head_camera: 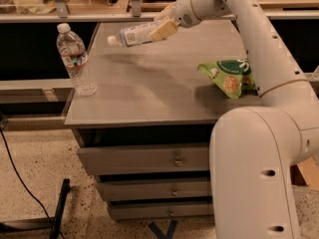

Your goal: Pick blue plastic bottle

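The blue plastic bottle [132, 35] has a pale blue-and-white label and a white cap pointing left. It lies sideways in the air above the back of the grey tabletop [149, 93], casting a shadow below. My gripper [160, 28] is shut on the bottle's right end, with its cream fingers [163, 30] clamped around the body. The white arm reaches in from the right.
A taller clear ribbed water bottle [76, 59] stands upright at the table's left edge. A green snack bag [229, 76] lies at the right edge beside my arm. Drawers sit below the top. A shelf rail runs behind the table.
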